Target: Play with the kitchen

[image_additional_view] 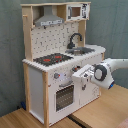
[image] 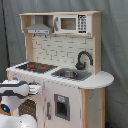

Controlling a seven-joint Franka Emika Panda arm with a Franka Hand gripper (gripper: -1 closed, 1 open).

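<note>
Backdrop — grey-green curtain in both exterior views; wooden tabletop — two boards meeting at a seam.

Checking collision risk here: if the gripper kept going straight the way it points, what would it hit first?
Most likely the kitchen's front panel just under the hob, around the knobs. In the second exterior view the gripper points at that panel and looks very near it, though depth is unclear.
</note>
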